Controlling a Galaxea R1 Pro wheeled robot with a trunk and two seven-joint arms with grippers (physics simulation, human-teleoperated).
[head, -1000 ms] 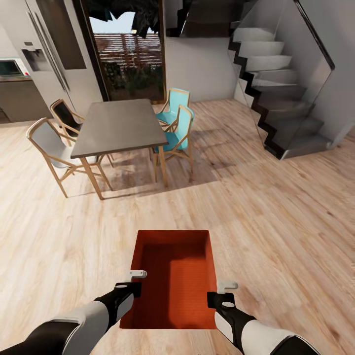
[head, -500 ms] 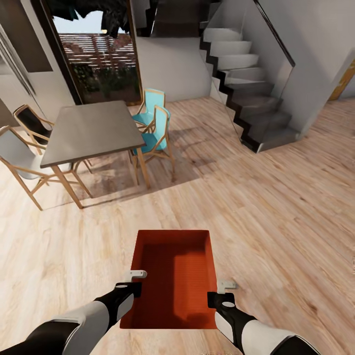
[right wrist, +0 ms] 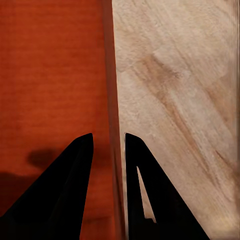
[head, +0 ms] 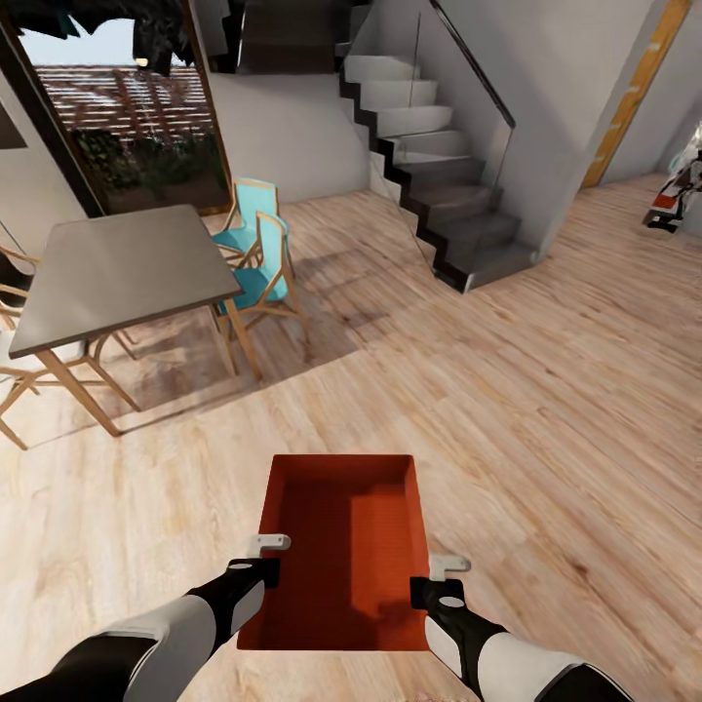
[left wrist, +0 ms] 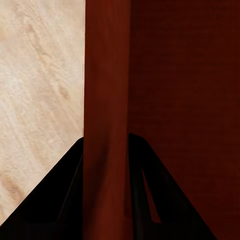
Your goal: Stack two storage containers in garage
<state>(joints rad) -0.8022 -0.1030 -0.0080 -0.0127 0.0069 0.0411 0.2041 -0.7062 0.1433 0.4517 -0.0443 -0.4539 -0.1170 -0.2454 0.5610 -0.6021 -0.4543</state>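
Observation:
One red-orange storage container (head: 341, 546) hangs low in front of me in the head view, above light wood plank floor (head: 546, 409). My left gripper (head: 263, 558) is shut on its left wall and my right gripper (head: 437, 575) on its right wall. In the left wrist view the black fingers (left wrist: 70, 190) straddle the container wall (left wrist: 107, 90). The right wrist view shows the same: fingers (right wrist: 75, 180) on either side of the thin wall (right wrist: 111, 75). The other container and the garage are out of view.
A grey dining table (head: 107, 263) with teal chairs (head: 255, 261) stands at the left, before a dark-framed glass door (head: 127, 127). A staircase (head: 439, 185) rises at the back middle. A wood-framed opening (head: 634, 88) lies at the far right, with open plank floor leading toward it.
The whole view has swung to the right: table, chairs and stairs slid left in the picture and the right-hand opening came into sight. Both grippers keep their hold on the container.

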